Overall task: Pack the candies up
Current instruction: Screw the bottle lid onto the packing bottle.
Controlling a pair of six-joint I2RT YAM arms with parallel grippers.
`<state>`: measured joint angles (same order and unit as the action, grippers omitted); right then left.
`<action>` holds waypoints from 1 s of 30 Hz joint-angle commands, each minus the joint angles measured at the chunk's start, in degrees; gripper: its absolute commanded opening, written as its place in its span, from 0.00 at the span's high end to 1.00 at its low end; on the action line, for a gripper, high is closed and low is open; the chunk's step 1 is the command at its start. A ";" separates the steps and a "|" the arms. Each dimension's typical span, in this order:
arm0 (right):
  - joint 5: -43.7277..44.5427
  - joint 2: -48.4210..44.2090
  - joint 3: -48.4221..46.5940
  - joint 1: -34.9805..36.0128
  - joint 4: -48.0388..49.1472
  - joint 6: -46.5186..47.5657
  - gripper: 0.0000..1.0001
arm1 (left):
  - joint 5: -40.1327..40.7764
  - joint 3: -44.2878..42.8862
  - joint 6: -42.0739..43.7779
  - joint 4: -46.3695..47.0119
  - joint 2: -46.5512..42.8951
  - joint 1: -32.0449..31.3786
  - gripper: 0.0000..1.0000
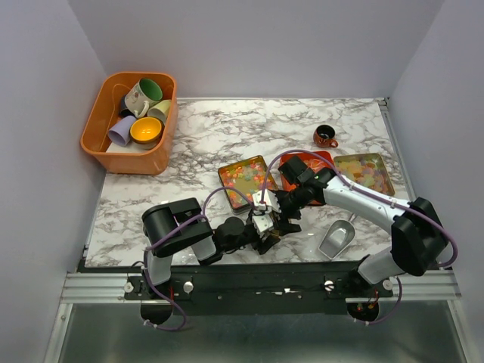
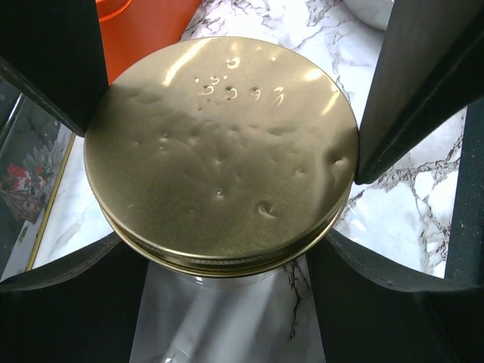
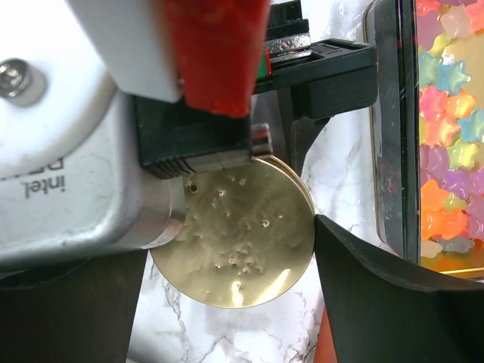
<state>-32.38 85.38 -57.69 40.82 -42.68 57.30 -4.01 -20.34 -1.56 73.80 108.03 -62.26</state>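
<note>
The left gripper (image 2: 221,151) squeezes the jar just below the gold lid (image 2: 227,204). The right gripper (image 3: 231,246) sits around the lid, but I cannot tell if it grips. The candies (image 3: 446,151) lie in a tray (image 3: 393,113) just beside.

Left gripper (image 1: 272,236) and right gripper (image 1: 281,210) crowd the gold lid (image 2: 219,159); tray (image 1: 240,162) blocks 12 o'clock, metal scoop (image 1: 336,240) 3 o'clock; table (image 1: 189,159) bare toward 10 o'clock

a lab test cell: plain walls (image 1: 265,45) enclosing a marble-print tabletop (image 1: 227,128).
</note>
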 commanded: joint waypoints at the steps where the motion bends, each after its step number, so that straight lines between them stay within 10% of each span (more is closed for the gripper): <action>1: -1.02 2.24 1.09 1.63 -0.39 -1.04 0.06 | 1.20 0.39 1.21 -1.29 1.57 -0.85 0.26; 21: 6.54 -0.58 -0.66 -5.22 -0.04 -6.23 0.00 | 0.94 0.74 2.18 -1.38 1.31 -0.93 0.26; 30: -3.38 -2.68 -2.25 -8.56 -2.59 -4.57 0.00 | 0.58 0.56 1.83 -1.91 1.31 -0.93 0.26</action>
<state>-29.32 84.82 -58.63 32.84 -43.29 51.00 -3.64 -20.14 -1.06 74.11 108.03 -62.50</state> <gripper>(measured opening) 0.994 0.817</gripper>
